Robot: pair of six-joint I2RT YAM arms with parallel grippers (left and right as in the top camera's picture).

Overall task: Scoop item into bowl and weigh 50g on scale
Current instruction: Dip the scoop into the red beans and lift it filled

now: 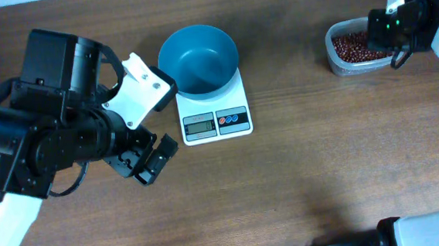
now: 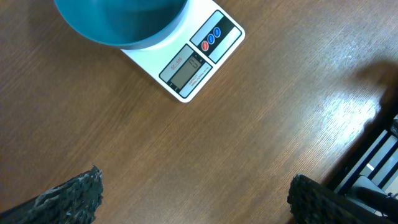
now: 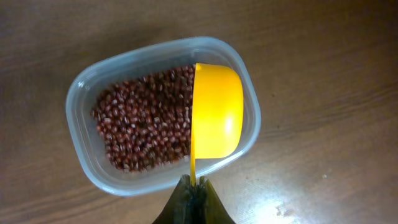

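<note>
No legible text, scale (image 2: 186,62) display (blurred) unreadable

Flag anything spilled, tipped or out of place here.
Nothing stands out. The bowl sits upright and empty on the scale; the beans all lie inside the clear tub, where the right gripper holds the yellow scoop. No spill shows on the table.

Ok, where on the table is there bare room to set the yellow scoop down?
The widest bare wood lies in front of the scale; the strip between the scale and the clear tub of beans is free too. Crowded: the left side under the left gripper, and the tub, where the right gripper holds the scoop.
</note>
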